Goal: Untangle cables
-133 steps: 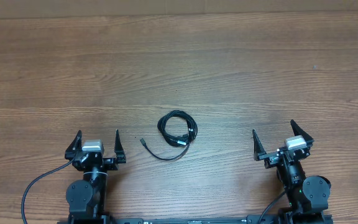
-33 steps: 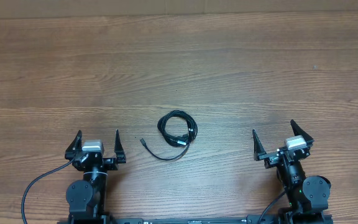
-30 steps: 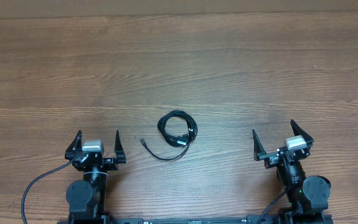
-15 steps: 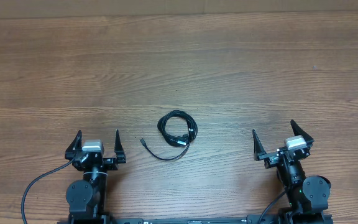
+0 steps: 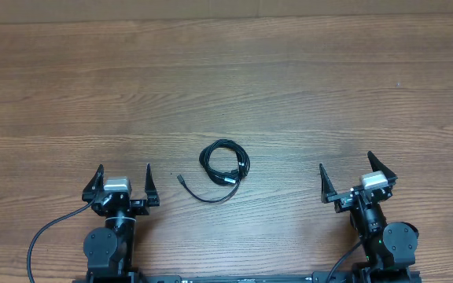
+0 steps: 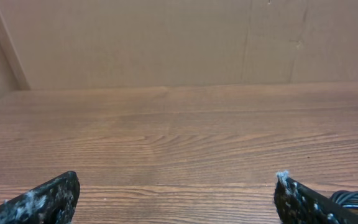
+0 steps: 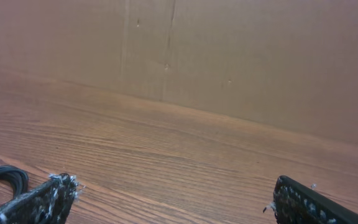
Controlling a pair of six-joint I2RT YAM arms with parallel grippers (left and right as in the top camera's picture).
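The wooden table (image 5: 226, 71) is filling the whole overhead view. The left arm (image 5: 108, 240) and the right arm (image 5: 384, 236) are sitting at its near edge, well apart from each other. The jaws of both arms are standing wide released and are grasping nothing. The cables (image 5: 224, 163) are lying on the table between the two arms as a small coiled bundle, touching neither. One loose end with a plug (image 5: 180, 178) is pointing toward the left arm.
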